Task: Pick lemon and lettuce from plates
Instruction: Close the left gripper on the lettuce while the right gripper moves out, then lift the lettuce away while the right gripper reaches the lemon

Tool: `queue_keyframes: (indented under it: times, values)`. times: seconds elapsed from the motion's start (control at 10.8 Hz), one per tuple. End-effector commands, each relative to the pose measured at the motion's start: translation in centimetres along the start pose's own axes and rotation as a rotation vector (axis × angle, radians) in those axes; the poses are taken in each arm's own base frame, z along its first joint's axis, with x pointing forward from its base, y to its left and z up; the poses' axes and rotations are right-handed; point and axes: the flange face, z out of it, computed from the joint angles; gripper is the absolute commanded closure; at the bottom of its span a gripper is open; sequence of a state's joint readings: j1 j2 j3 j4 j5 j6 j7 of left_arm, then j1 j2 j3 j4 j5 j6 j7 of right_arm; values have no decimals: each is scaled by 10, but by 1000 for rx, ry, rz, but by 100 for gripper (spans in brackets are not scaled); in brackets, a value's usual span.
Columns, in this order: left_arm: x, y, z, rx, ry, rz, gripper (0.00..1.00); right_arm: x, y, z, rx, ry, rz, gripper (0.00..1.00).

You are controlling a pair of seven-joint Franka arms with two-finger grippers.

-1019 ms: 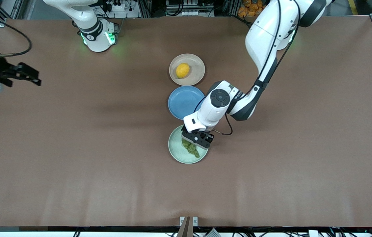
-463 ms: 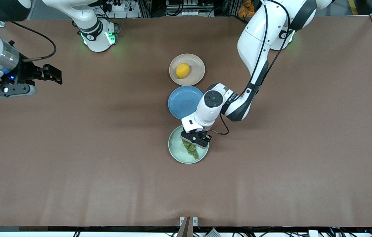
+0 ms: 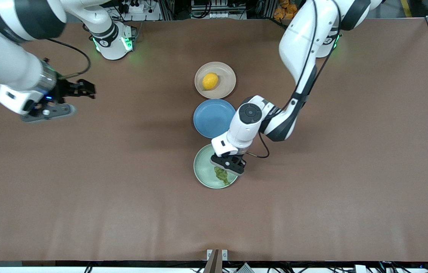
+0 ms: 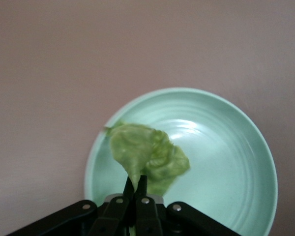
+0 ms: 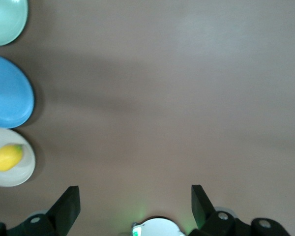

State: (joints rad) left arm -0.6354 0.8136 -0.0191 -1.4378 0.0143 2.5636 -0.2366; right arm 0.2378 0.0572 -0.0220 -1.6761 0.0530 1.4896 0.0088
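Lettuce point(image 4: 146, 156) now hangs lifted in left tool point(image 4: 136, 183).

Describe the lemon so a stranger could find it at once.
Three plates line up mid-table. The beige plate, farthest from the front camera, holds the lemon. It is small, oval and bright yellow; the blue plate beside it is bare.

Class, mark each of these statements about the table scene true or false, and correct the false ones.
1. The left gripper is shut on the lettuce. True.
2. The lemon lies on the blue plate. False: it lies on the beige plate.
3. The right gripper is open over bare table. True.
4. The blue plate holds the lettuce. False: the lettuce is over the mint plate.
5. The beige plate is nearest the front camera. False: the mint plate is.
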Motion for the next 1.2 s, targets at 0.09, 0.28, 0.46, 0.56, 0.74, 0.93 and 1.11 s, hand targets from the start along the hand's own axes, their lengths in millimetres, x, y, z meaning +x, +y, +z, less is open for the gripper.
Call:
queue_keyframes:
  times: [0.09,0.28,0.46,0.56,0.74,0.93,1.11]
  values:
    - [33,-75,-135,51,-62,-126,100,14,-56,45,76,-54,26,0]
    - [31,-131,-179,81,-134,-151,100,21,-107,69,43,-80,104,0]
    - [19,-202,-199,96,-196,-121,100,19,-161,92,52,-116,113,0]
    - [9,-230,-202,104,-223,-141,100,20,-180,103,41,-105,170,0]
    - [-23,-284,-185,109,-291,-179,100,11,-221,121,28,-123,227,0]
    - [-50,-324,-156,110,-343,-243,100,5,-249,161,37,-177,348,0]
    - [-78,-359,-105,111,-362,-307,100,-9,-270,198,26,-146,442,0]
